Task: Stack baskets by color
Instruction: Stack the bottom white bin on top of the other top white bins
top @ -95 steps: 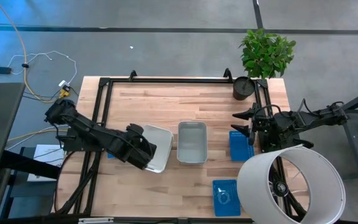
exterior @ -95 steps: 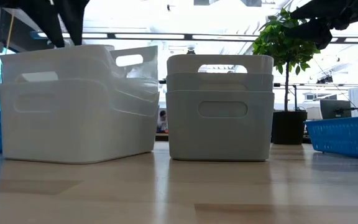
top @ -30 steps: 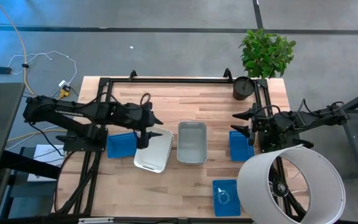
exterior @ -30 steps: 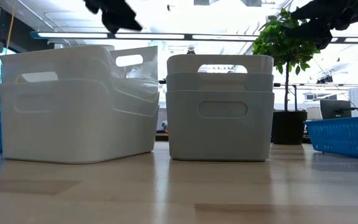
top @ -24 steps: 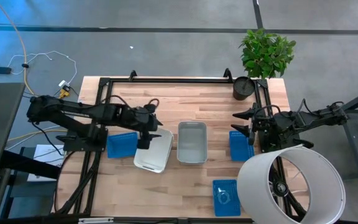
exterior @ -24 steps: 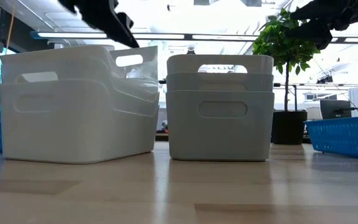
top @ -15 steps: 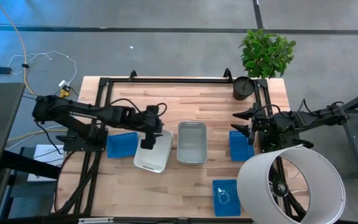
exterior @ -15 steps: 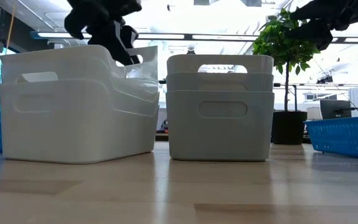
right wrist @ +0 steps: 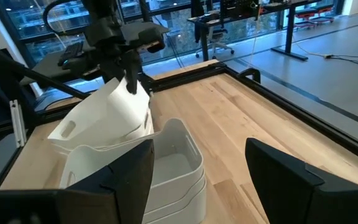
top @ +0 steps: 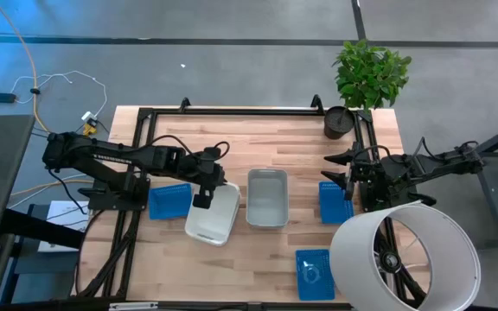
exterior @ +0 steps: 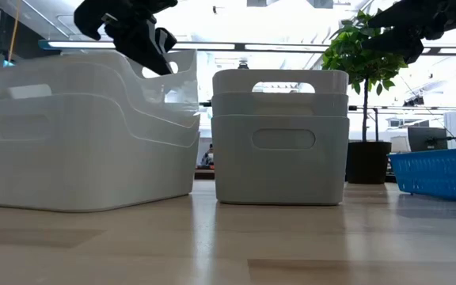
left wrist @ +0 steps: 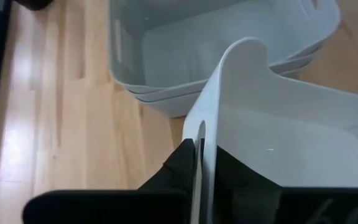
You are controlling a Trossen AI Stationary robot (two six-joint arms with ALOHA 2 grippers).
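**White basket pinched at its end wall, left of table centre**

White basket sits tilted in the white stack on the table, left of centre. Left gripper has its fingers pressed together on the basket's upright end wall, one on each side. Grey baskets, nested, stand just beside it to the right. Blue basket lies flat on the left, two more on the right. Right gripper hangs over the right-hand blue basket, fingers spread, holding nothing. Potted plant at far right corner.

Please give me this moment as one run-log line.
left gripper: shut on white basket rim | right gripper: open, waiting over blue basket | grey baskets: stacked
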